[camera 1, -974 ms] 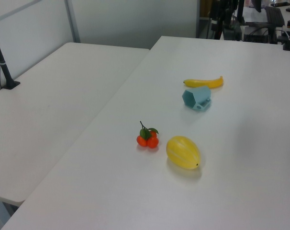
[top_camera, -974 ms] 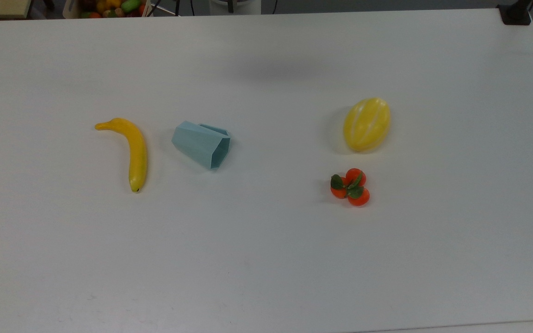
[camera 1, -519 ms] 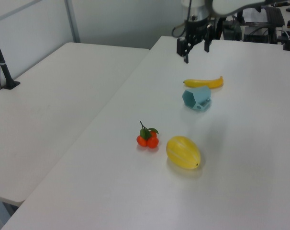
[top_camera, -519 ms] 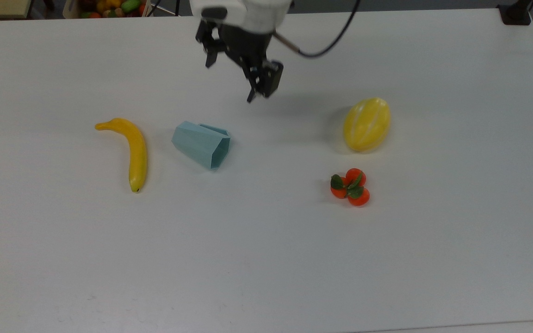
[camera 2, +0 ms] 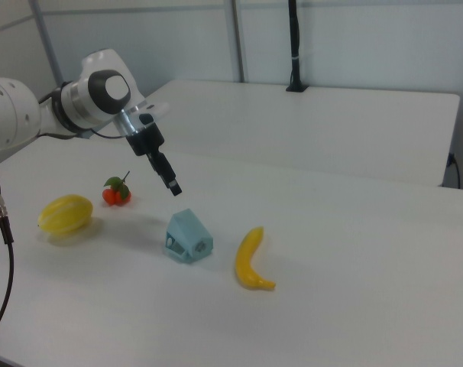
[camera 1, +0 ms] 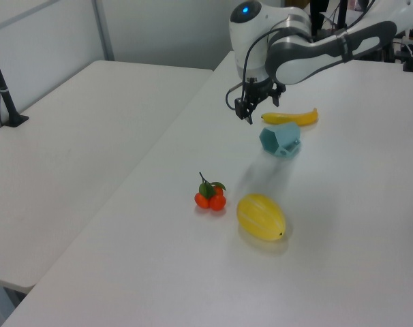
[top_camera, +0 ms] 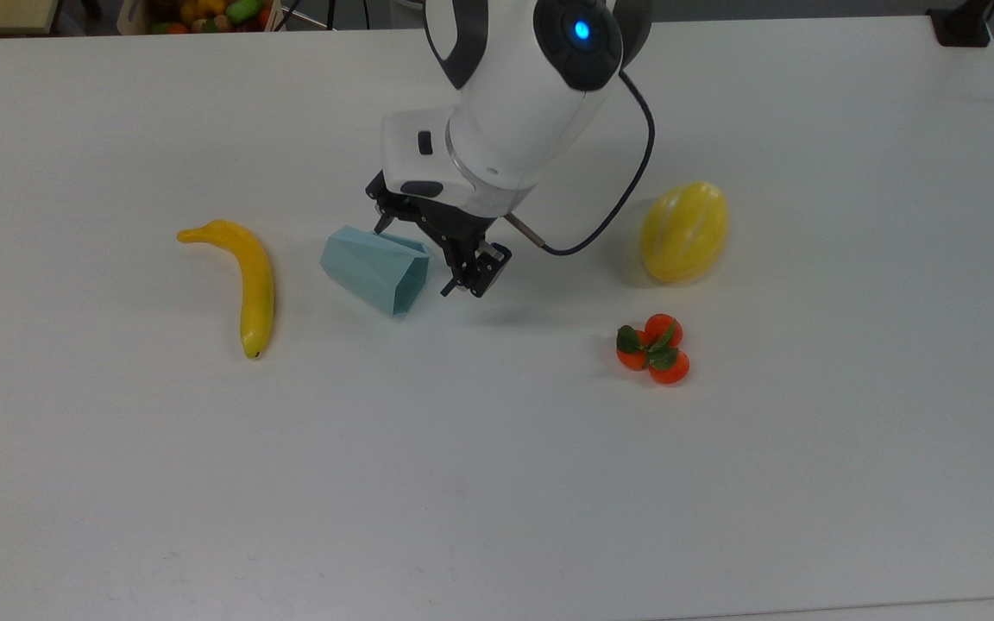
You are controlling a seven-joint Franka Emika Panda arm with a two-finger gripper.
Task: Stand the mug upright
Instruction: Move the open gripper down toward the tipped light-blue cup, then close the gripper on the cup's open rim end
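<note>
The pale blue-green faceted mug [top_camera: 372, 269] lies on its side on the white table [top_camera: 497, 483], its hexagonal mouth facing the top view's right and its handle toward the far edge. In the left view the mug [camera 1: 280, 139] lies just in front of the banana. My gripper [top_camera: 415, 257] hangs open above the mug's mouth end, one finger toward the handle side and one past the rim. In the right view the gripper [camera 2: 170, 180] is clearly above the mug [camera 2: 189, 237] and not touching it. Nothing is between the fingers.
A yellow banana [top_camera: 247, 280] lies at the top view's left of the mug. A yellow melon [top_camera: 684, 231] and a cluster of small orange fruits [top_camera: 654, 348] sit at the top view's right. A second white table [camera 1: 77, 150] adjoins in the left view.
The arm came in from the far edge of the table and descended toward the mug, its gripper open throughout. The mug and the fruit have not moved.
</note>
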